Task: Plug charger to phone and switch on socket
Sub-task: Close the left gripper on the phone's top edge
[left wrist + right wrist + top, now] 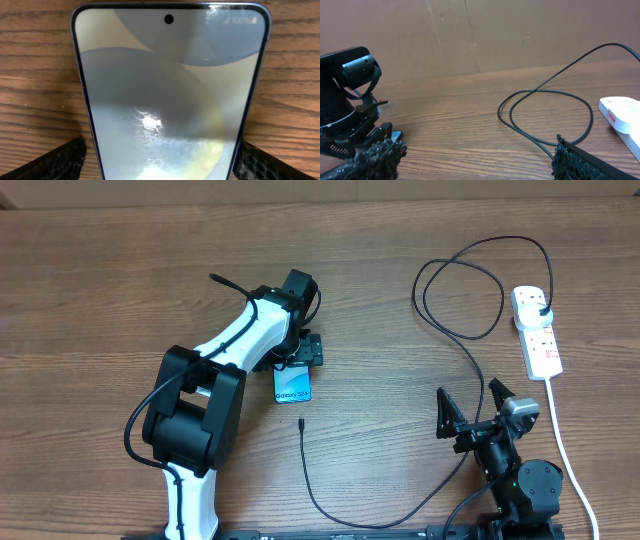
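Observation:
The phone (293, 386) lies flat on the wooden table, screen lit. My left gripper (298, 364) is over its far end. In the left wrist view the phone (170, 85) fills the middle of the frame and my left gripper (160, 162) is open, one finger on each side, a thin strip of wood showing by the left finger. The charger is a thin black cable; its connector tip (301, 422) lies just below the phone, apart from it. Its white plug (541, 307) sits in the white socket (537, 332). My right gripper (470, 412) is open and empty.
The charger cable runs toward the front edge, then back up in a loop (460, 300) left of the socket; the loop shows in the right wrist view (545, 107) beside the socket (622, 112). A thick white cord (566, 450) runs down past the right arm.

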You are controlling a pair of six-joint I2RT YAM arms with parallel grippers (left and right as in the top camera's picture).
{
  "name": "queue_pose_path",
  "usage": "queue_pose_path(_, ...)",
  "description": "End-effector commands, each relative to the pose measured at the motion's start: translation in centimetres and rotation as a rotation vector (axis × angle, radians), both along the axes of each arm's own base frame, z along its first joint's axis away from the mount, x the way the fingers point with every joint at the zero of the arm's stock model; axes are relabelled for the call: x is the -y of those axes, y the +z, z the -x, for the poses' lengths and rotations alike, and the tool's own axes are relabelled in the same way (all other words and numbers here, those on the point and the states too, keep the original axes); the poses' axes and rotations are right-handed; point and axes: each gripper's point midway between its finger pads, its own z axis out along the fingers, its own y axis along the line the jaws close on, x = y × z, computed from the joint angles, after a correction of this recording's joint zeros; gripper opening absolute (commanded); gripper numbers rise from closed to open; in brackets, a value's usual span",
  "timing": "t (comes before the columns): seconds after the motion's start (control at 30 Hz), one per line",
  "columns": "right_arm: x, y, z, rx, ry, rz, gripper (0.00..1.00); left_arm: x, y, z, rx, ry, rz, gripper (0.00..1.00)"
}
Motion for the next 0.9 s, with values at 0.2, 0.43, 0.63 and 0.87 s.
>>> queue_pose_path(0.2,-0.01,0.18,0.04,0.009,0.0,-0.006,1.0,0.79,-6.46,5.78,-0.256,0.01,0.058,1.0)
queue_pose_path(0.43,-0.01,0.18,0.04,0.009,0.0,-0.006,1.0,0.79,-6.46,5.78,-0.256,0.01,0.058,1.0)
queue_pose_path(0.63,-0.01,0.18,0.04,0.009,0.0,-0.006,1.0,0.98,-6.46,5.87,-0.256,0.003,0.057,0.95)
queue_pose_path(0.87,-0.01,0.18,0.04,0.009,0.0,-0.006,1.0,1.11,-6.49,5.86,-0.252,-0.002,0.055,0.94)
